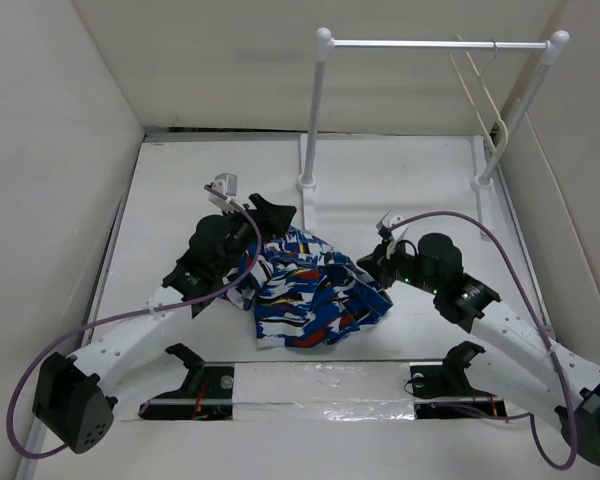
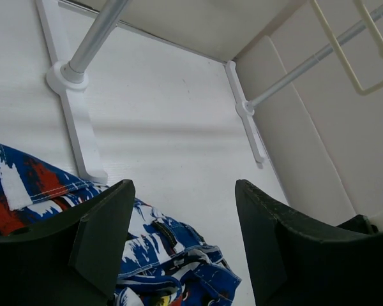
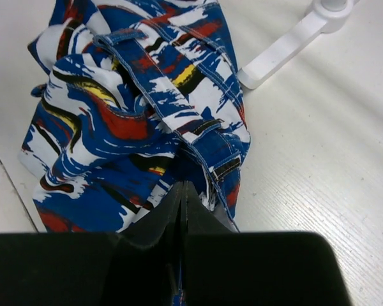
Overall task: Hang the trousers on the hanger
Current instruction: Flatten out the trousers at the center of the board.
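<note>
**Trousers** [image 1: 315, 300]: lying bunched in a heap on the table [image 1: 210, 170], toward its near edge and between the two arms. No clear long axis is showing, and the heap is spreading a little wider left to right.

**Right hand** [image 3: 180, 210]: shut on nothing, hovering above the heap's right edge.

**Left hand** [image 2: 185, 217]: standing wide open, holding nothing, hovering over the heap's far-left corner.

**Hanger** [image 2: 337, 48]: hanging from the rail [image 1: 430, 43] at the far right, well apart from the heap, beyond the right hand.

**Judgement:** the right arm is sitting nearer the hanger, so the carry is likely heading far-right.
</note>
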Available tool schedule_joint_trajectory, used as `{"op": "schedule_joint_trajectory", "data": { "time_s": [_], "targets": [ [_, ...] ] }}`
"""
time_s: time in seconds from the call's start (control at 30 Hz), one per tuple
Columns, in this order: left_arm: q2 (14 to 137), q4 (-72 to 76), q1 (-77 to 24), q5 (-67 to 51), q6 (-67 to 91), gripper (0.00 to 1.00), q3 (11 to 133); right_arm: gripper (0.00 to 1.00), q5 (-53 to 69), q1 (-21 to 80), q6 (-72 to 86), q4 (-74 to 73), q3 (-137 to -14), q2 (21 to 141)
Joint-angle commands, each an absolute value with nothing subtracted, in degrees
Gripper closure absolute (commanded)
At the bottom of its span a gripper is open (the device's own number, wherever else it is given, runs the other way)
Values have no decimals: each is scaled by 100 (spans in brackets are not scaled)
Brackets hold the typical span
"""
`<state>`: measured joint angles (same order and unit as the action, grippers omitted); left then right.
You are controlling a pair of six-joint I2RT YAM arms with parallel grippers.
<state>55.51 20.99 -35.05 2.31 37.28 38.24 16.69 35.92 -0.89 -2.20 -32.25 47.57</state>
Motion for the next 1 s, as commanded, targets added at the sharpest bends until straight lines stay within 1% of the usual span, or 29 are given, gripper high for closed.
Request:
{"op": "schedule_joint_trajectory", "data": {
  "time_s": [0.0,0.03,0.1,0.13,0.2,0.23,0.3,0.33,0.37,0.4,0.43,0.47,0.5,0.53,0.6,0.63,0.8,0.9,0.97],
  "targets": [
    [5195,2153,-3507,439,3691,38,3701,93,1609,3752,-167,18,-3348,4913],
    [5125,2066,-3507,492,3700,45,3700,80,1521,3753,-176,18,-3340,4913],
    [4896,1689,-3507,658,3657,54,3639,71,1240,3823,-167,26,-3314,4948],
    [4809,1574,-3507,720,3639,68,3586,61,1204,3884,-176,26,-3322,4974],
    [4571,1179,-3507,1070,3691,87,3411,54,1117,3885,-167,53,-3314,5062],
    [4509,960,-3507,1220,3735,97,3393,46,1055,3954,-141,140,-3305,5106],
    [4343,292,-3507,1711,3797,99,3323,41,845,3955,-88,263,-3278,5220],
    [4298,107,-3507,1853,3866,93,3279,35,800,4007,-70,325,-3304,5403],
    [4167,-182,-3507,2011,3902,85,3209,32,756,4008,-79,343,-3339,5510],
    [4105,-306,-3507,2256,3955,69,3095,30,730,4008,-97,334,-3383,5633],
    [4070,-429,-3507,2346,4051,39,3050,28,677,4095,-140,230,-3497,5851],
    [4017,-683,-3507,2434,4087,30,3032,27,485,4209,-158,229,-3524,5949],
    [4017,-799,-3507,2600,4130,24,3015,26,388,4262,-176,246,-3533,6055],
    [4017,-896,-3568,2662,4174,16,2997,25,317,4263,-219,211,-3568,6160],
    [4051,-923,-3568,2724,4297,12,2884,24,246,4420,-263,141,-3708,6459],
    [4069,-897,-3568,2716,4324,11,2839,23,220,4421,-290,80,-3744,6530],
    [4570,-695,-3568,2742,4333,11,2769,22,-139,4562,-299,255,-3884,6863],
    [4772,-361,-3568,2663,4254,12,2768,22,-351,4562,-334,325,-4060,7031],
    [4895,-256,-3568,2663,4228,17,2821,24,-413,4562,-395,422,-4236,7294]
  ]
}}
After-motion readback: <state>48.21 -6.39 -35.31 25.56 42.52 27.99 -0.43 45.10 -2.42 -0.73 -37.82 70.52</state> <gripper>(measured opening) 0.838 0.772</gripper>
